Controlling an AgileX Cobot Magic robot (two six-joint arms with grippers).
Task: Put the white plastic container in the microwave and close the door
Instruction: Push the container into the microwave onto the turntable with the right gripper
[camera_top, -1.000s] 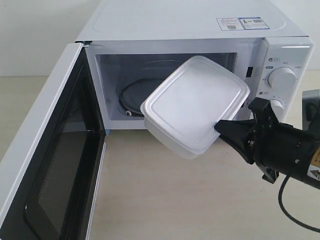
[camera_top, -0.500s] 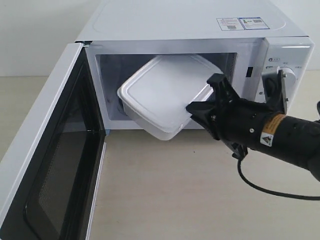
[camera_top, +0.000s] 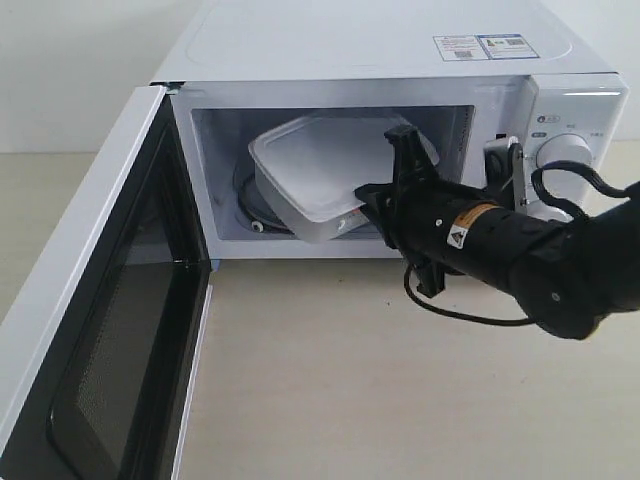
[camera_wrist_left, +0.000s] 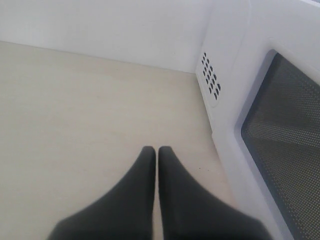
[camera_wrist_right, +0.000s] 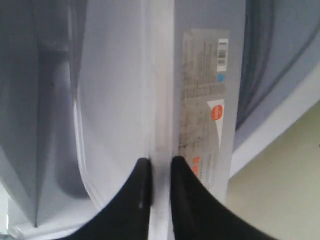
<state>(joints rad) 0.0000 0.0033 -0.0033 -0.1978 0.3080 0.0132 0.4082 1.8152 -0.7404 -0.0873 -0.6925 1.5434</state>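
Hazard 1: the white plastic container (camera_top: 315, 175) is tilted inside the cavity of the microwave (camera_top: 380, 45), with its lid facing the opening. If it is released at this angle, it may drop, slide on the dark turntable ring (camera_top: 248, 195) or settle askew. Whether it already touches the cavity floor cannot be determined.

Hazard 2: the right arm reaches through the opening. A wide withdrawal may strike the cavity frame or the dial panel.

Hazard 3: the door (camera_top: 90, 300) stands fully open. Closing it before the arm is clear would trap the arm.

The right gripper (camera_wrist_right: 157, 166) is clamped on the container's rim, with one finger on each side of the edge, next to the label (camera_wrist_right: 202, 100). The container extends ahead of the fingertips, deeper into the cavity.

The left gripper (camera_wrist_left: 156, 155) is closed and holds nothing. It is above the desk (camera_wrist_left: 75, 110), near the door.
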